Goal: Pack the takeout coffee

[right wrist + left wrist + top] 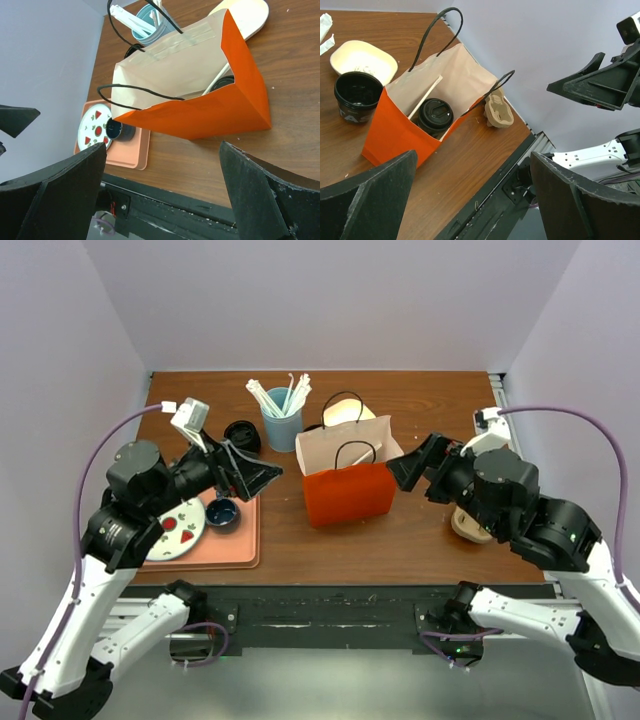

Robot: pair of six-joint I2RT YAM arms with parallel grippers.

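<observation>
Setting: a brown wooden table point(430, 540) closed in by pale lilac walls.
Takeout coffee point(435, 115): a black cup with a round black lid, standing upright inside the orange paper bag point(348, 495). It is seen down the bag's open mouth in the left wrist view. In the right wrist view only a dark sliver shows past the rim.
Bag: orange outside and plain brown inside, with two black cord handles. It stands upright near the middle of the table.
Stick point(426, 96): pale and flat, leaning on the bag's inner wall just beside the cup.
Behind the bag: a cream bowl point(350, 412), then to its left a light blue tumbler point(283, 428) of white straws and an open black tub point(241, 435).
Right of the bag: a cardboard cup carrier point(498, 112), partly hidden under the right arm in the top view.
Left of the bag: a salmon tray point(240, 545) carrying a strawberry-patterned plate point(180, 528) and a dark blue mug point(221, 512).
Left gripper point(265, 475): jaws spread fully apart with nothing between them. It hangs above the tray's far corner and points toward the bag.
Right gripper point(398, 472): jaws also spread wide and empty, just beside the bag's right end.
</observation>
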